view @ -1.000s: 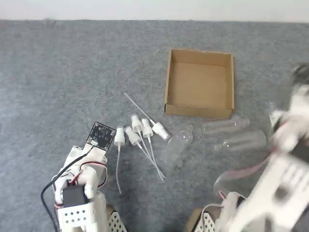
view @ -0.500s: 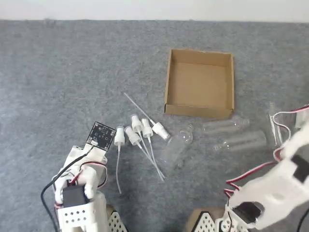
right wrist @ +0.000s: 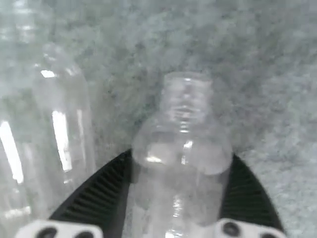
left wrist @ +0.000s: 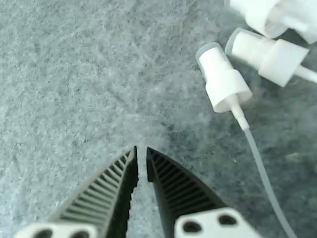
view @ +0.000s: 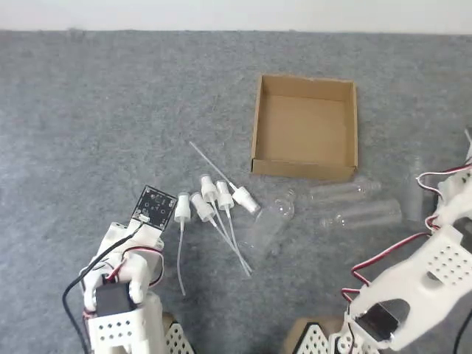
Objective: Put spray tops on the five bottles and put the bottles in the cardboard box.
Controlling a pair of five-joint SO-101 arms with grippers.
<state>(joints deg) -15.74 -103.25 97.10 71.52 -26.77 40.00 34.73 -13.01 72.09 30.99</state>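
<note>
Several white spray tops (view: 210,198) with long tubes lie in a cluster in the middle of the grey mat. My left gripper (left wrist: 141,151) is shut with nothing in it, low over the mat beside the nearest spray top (left wrist: 224,83). Clear bottles lie below the cardboard box (view: 302,169): one near the tops (view: 279,210) and two longer ones (view: 361,214) further right. My right gripper (right wrist: 181,158) is at the mat's right edge, closing on a clear bottle (right wrist: 182,144) with a bare threaded neck. Another bottle (right wrist: 64,109) lies beside it.
The box stands open and has nothing in it, at the centre back. The left arm (view: 122,287) is at the front left. The right arm (view: 431,269) with its loose wires crosses the front right corner. Bare mat lies to the left and behind.
The right arm has swung down and toward the front at the right edge of the mat. The long bottles beside it shifted slightly. The left arm kept still.
</note>
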